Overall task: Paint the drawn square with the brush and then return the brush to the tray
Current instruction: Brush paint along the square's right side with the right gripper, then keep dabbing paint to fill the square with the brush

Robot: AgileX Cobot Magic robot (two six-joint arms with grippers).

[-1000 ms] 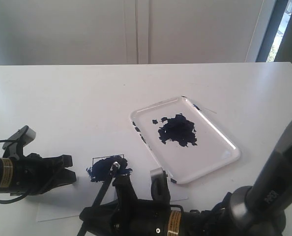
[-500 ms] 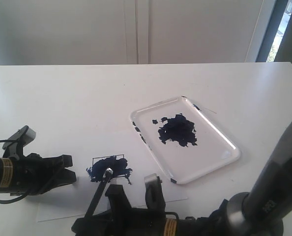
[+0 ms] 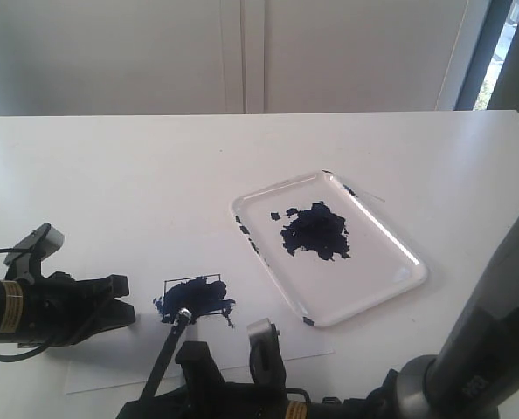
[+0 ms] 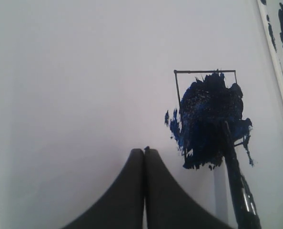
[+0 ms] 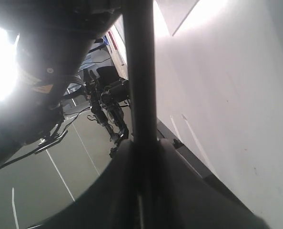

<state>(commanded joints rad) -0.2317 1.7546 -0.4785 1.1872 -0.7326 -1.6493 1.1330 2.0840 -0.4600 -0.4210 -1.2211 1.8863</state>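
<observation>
The drawn square (image 3: 194,295) on the paper sheet (image 3: 98,371) is largely smeared with ragged dark blue paint; the left wrist view shows the drawn square (image 4: 206,114) with its top outline still bare. The brush (image 3: 167,349) slants up from my right gripper (image 3: 155,394), its upper end in the air in front of the smear. That brush (image 4: 234,176) also crosses the paint in the left wrist view. My right gripper (image 5: 142,148) is shut on the black handle. My left gripper (image 3: 120,301) is shut and empty, left of the square, its tips (image 4: 145,150) well above the table.
The glossy white tray (image 3: 408,262) lies to the right of the square, with a dark blue paint blotch (image 3: 316,231) in its middle; its rim (image 4: 275,62) shows in the left wrist view. A pale wall and a window frame rise behind the white table.
My right gripper has drawn back toward the near edge and leftward, carrying the brush's raised end with it. The left gripper has not moved.
</observation>
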